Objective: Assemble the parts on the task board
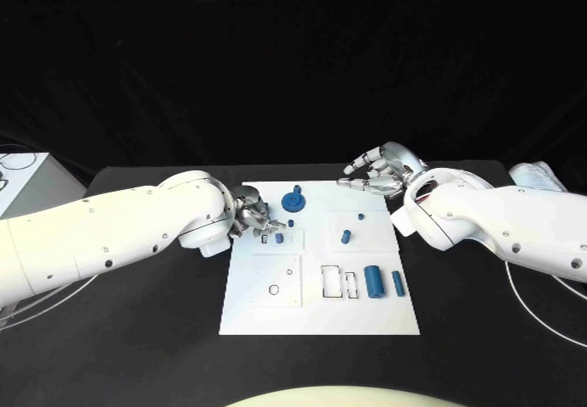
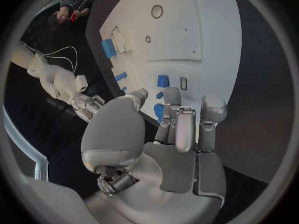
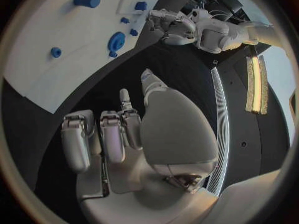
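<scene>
White board [image 1: 263, 314] flat mid-desk [image 1: 147, 339], blue parts [image 1: 373, 281] on it. Left robot hand [image 1: 257, 216] at board's left edge, fingers curled, empty. Right robot hand [image 1: 382, 172] off far corner, curled, empty.

Two bulky white arms with smooth rounded shells, dotted with small dark screw holes. Left hand [image 1: 254, 217] and right hand [image 1: 382, 174] silver-grey metal, many-fingered, with broad domed thumb covers, blocky segmented fingers and rounded tips. Thin white cables alongside both arms.
</scene>
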You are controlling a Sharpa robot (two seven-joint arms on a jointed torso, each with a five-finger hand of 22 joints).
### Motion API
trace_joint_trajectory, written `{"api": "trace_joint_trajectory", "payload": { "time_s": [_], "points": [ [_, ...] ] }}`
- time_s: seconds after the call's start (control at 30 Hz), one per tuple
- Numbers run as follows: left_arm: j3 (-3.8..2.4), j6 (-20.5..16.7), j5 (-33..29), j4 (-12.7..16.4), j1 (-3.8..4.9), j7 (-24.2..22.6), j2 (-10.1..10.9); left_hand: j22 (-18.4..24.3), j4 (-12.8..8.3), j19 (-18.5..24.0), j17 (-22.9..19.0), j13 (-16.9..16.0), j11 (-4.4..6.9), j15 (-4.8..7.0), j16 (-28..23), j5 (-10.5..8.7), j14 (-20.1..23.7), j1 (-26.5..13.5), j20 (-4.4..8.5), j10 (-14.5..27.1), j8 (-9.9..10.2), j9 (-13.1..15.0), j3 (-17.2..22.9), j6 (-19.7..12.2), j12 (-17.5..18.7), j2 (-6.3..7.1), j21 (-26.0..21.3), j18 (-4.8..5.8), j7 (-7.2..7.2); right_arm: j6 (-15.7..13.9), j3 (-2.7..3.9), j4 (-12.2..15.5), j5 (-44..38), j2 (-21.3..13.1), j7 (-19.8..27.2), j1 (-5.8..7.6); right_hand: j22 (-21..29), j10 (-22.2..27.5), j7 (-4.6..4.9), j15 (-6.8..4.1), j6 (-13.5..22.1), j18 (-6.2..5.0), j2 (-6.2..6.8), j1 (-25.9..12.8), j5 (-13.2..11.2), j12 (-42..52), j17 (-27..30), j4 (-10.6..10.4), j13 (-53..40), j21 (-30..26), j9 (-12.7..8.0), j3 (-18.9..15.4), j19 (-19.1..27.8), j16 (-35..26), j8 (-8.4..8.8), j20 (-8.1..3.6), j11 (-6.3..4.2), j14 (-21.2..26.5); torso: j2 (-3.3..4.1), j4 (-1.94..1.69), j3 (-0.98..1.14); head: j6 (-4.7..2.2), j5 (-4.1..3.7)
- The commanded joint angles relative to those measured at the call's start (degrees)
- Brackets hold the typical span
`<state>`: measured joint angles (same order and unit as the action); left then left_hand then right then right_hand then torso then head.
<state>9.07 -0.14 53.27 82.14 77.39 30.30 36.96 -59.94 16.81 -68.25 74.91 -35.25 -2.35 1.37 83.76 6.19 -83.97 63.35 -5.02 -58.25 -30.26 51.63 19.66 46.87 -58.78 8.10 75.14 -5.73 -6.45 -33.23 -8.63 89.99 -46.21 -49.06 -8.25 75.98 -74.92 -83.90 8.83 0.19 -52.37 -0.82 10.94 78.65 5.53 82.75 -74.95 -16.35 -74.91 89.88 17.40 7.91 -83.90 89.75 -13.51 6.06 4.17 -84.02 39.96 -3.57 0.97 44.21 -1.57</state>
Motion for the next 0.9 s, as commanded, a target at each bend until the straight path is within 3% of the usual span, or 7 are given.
{"api": "trace_joint_trajectory", "payload": {
  "time_s": [0.03,0.27,0.5,0.9],
  "points": [
    [0.23,-8.34,0.29,1.68,-0.49,-1.3,0.92,0.48,-0.05,0.43,2.76,0.3,-0.03,-0.35,-0.32,0.21,-0.23,0.82,-0.11,0.36,0.3,-0.51,0.58,-0.36,0.22,0.12,-0.37,-0.89,-0.07,0.69,0.01,-0.01,-0.15,-0.13,0.67,-0.19,-15.08,0.42,0.01,-0.19,0.42,0.82,-0.69,-0.09,0.02,-0.17,-14.22,-0.01,-8.75,0.12,0.07,-0.37,-6.1,-0.15,-0.24,-0.09,-0.01,-5.75,-0.05,0.01,0.07,0.03,0.07],
    [0.57,-10.38,2.19,2.77,-2.32,-1.11,1.88,0.38,-0.03,0.34,2.94,0.33,-0.05,-0.36,-0.23,0.18,-0.32,0.85,-0.12,0.35,0.32,-0.58,0.6,-0.35,0.22,0.2,-0.33,-0.87,-0.09,0.53,0.01,-0.22,-0.15,-0.33,0.78,-0.38,-15.08,0.4,0.01,-0.19,0.53,0.82,-0.75,-0.23,0.03,-0.14,-14.16,-0.06,-8.76,0.12,0.09,-0.51,-6.1,-0.18,-0.32,-0.09,-0.01,-5.73,-0.1,-0.06,0.04,-0.06,0.21],
    [0.64,-11.02,3.58,2.24,-4.06,-1.05,1.14,0.38,0.05,0.28,3.0,0.39,-0.08,-0.39,-0.19,0.11,-0.38,0.7,-0.15,0.32,0.24,-0.71,0.54,-0.19,0.2,0.42,-0.36,-0.87,-0.1,0.37,0.01,-0.34,-0.4,-0.33,0.97,-0.43,-15.08,0.5,0.01,-0.19,0.54,0.82,-0.75,-0.24,0.03,-0.26,-14.1,-0.05,-8.65,0.12,0.09,-0.52,-6.1,-0.21,-0.34,-0.1,-0.01,-5.72,0.0,0.19,0.01,-0.25,0.34],
    [0.65,-10.81,4.47,1.84,-4.7,-1.05,0.08,0.26,0.08,0.1,3.12,0.48,-0.07,-0.4,-0.11,0.01,-0.47,0.36,-0.19,0.25,0.02,-0.87,0.34,0.11,0.16,0.71,-0.33,-0.85,-0.07,0.26,0.0,-0.34,-0.66,-0.31,1.12,-0.45,-15.08,0.65,0.01,-0.19,0.57,0.82,-0.75,-0.24,0.03,-0.42,-13.88,-0.04,-8.51,0.12,0.1,-0.55,-6.1,-0.31,-0.36,-0.1,-0.01,-5.66,0.03,0.16,0.04,-0.17,0.2]
  ]
}}
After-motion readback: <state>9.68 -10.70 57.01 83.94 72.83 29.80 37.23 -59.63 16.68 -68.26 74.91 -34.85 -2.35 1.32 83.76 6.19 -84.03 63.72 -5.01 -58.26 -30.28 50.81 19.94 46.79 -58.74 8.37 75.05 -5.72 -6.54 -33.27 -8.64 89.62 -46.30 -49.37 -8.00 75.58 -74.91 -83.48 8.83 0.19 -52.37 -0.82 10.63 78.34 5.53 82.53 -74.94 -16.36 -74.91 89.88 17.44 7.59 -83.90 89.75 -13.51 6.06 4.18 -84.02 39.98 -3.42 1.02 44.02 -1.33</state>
